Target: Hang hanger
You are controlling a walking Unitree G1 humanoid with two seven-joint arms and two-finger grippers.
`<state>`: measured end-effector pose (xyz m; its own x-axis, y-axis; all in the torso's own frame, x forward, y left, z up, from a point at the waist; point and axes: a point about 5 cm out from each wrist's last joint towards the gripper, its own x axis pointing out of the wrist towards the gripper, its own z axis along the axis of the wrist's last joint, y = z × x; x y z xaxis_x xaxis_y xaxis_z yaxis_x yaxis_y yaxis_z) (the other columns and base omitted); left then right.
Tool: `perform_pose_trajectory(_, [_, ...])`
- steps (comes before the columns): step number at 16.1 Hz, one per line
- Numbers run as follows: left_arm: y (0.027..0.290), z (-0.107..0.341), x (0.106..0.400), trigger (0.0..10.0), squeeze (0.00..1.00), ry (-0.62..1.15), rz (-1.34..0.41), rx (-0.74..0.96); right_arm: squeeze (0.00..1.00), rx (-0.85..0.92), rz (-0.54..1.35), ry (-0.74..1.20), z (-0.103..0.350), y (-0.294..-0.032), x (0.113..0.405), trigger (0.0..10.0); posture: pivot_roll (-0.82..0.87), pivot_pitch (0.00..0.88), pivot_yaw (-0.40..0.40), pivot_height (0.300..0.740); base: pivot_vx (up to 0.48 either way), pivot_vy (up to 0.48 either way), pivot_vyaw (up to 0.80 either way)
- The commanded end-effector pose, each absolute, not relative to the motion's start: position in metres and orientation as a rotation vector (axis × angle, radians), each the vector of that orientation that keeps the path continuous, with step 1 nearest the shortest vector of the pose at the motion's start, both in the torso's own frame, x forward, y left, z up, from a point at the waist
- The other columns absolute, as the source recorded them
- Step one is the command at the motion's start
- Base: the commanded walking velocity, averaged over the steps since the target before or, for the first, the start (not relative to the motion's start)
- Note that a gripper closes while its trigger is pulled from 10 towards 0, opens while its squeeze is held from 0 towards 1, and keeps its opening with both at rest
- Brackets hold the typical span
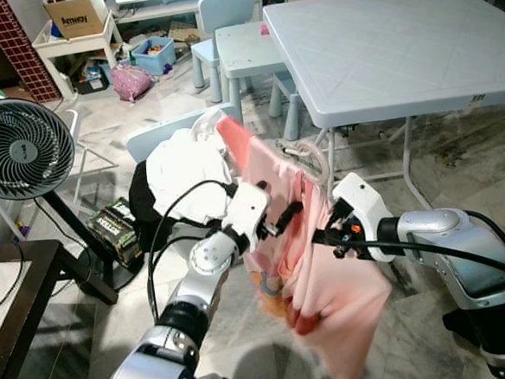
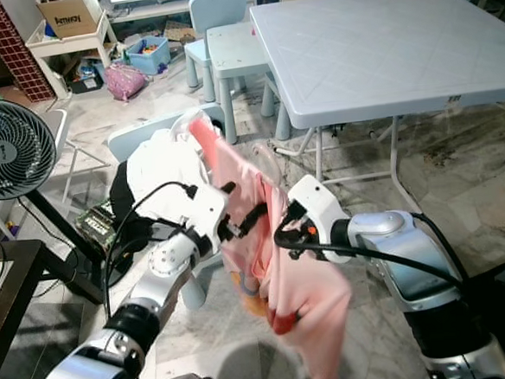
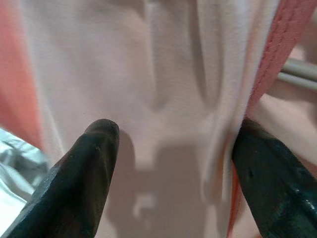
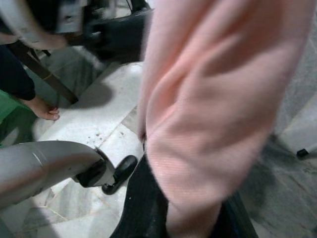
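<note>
Beside one grey table [image 1: 399, 49], two tools: left tool [image 1: 282, 218] spread against one pink garment [image 1: 319, 280], right tool [image 1: 323, 233] clenching it.

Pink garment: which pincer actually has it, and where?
The right pincer grips the pink garment by a bunched fold near its upper middle. The left pincer is open, fingers spread against the cloth.

Both grippers hold a pink garment [image 1: 315, 272].
</note>
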<state>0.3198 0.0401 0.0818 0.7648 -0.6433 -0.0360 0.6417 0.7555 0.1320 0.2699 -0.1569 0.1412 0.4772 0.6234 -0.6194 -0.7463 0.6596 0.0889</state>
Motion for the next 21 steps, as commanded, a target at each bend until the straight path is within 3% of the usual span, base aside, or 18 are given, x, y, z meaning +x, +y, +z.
perform_pose_trajectory(1, [0.048, 0.083, 0.326, 10.0, 0.00, -0.007, -0.650, 0.164, 0.00, -0.215, 0.881, 0.636, 0.149, -0.150, 0.266, 10.0, -0.11, 0.000, 0.049, 0.740, 0.000, 0.000, 0.00])
perform_pose_trajectory(6, [0.082, 0.086, 0.338, 10.0, 0.00, 0.004, -0.532, 0.204, 0.00, -0.306, 0.835, 0.683, 0.138, -0.167, 0.262, 10.0, -0.11, 0.000, 0.044, 0.740, 0.000, 0.000, 0.00])
perform_pose_trajectory(10, [0.118, 0.089, 0.347, 10.0, 0.00, 0.008, -0.404, 0.252, 0.00, -0.441, 0.811, 0.756, 0.122, -0.197, 0.255, 10.0, -0.10, 0.000, 0.038, 0.740, 0.000, 0.000, 0.00])
perform_pose_trajectory(16, [0.136, 0.094, 0.351, 10.0, 0.00, -0.011, -0.331, 0.271, 0.00, -0.703, 0.849, 0.841, 0.114, -0.252, 0.243, 10.0, -0.10, 0.000, 0.035, 0.740, 0.000, 0.000, 0.00])
perform_pose_trajectory(19, [0.139, 0.094, 0.350, 10.0, 0.00, -0.009, -0.323, 0.272, 0.00, -0.856, 0.761, 0.873, 0.119, -0.288, 0.249, 10.0, -0.11, 0.000, 0.037, 0.740, 0.000, 0.000, 0.00])
perform_pose_trajectory(21, [0.130, 0.093, 0.349, 10.0, 0.00, -0.019, -0.340, 0.274, 0.00, -0.796, 0.712, 0.812, 0.127, -0.285, 0.259, 10.0, -0.11, 0.000, 0.041, 0.740, 0.000, 0.000, 0.00])
